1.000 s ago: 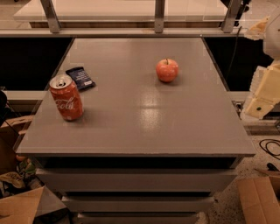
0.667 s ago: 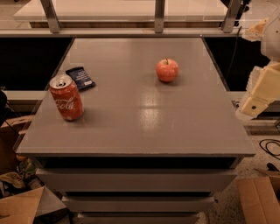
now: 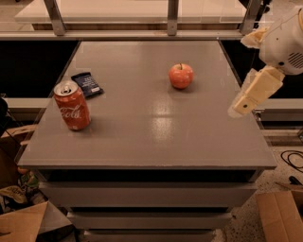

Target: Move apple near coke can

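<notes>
The apple [image 3: 181, 75] is small, red-orange and glossy with a short dark stem. It sits upright on the grey table [image 3: 151, 137], right of centre towards the back. The coke can [image 3: 72, 105] is red with white script and a silver top. It stands upright near the table's left edge. Apple and can are far apart. My gripper [image 3: 240, 105] is a cream-coloured piece on the arm at the right. It hangs above the table's right edge, to the right of the apple and nearer the front, touching nothing.
A flat dark-blue snack packet [image 3: 87, 84] lies just behind the can. A rail with metal posts [image 3: 172, 14] runs behind the table. Cardboard boxes [image 3: 281, 215] and clutter lie on the floor at both front corners.
My gripper has moved left and slightly down, from beside the table to over its right edge. The apple, can and packet have not moved.
</notes>
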Tool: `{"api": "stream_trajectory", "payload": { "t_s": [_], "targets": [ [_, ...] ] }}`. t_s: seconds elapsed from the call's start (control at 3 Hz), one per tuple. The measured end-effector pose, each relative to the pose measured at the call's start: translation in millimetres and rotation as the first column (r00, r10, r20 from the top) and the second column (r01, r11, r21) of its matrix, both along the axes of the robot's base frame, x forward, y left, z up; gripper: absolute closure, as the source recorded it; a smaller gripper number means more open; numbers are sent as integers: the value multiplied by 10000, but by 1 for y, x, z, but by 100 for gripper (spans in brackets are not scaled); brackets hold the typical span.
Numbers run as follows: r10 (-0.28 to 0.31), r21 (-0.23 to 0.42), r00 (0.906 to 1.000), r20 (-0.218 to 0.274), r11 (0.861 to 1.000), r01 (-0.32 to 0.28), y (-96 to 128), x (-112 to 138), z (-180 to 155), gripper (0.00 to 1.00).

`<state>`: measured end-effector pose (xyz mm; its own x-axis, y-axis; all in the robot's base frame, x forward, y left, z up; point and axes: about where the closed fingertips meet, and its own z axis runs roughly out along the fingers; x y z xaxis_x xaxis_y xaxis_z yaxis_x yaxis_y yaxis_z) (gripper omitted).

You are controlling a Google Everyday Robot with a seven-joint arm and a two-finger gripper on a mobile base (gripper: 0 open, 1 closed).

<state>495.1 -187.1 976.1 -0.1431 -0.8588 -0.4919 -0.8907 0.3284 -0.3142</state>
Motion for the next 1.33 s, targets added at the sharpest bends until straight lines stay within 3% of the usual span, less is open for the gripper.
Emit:
{"api": "stream_trajectory", "payload": {
  "t_s": [0.33,0.67,1.0,1.33],
  "targets": [
    [190,1640,9996,196,9862,-219,17,27,-19,0],
    [312,3316,9989,357,9425,-413,45,60,-40,0],
    [314,3315,9989,358,9425,-415,45,60,-40,0],
    [249,3840,9974,673,9220,-490,45,74,-52,0]
  ]
}}
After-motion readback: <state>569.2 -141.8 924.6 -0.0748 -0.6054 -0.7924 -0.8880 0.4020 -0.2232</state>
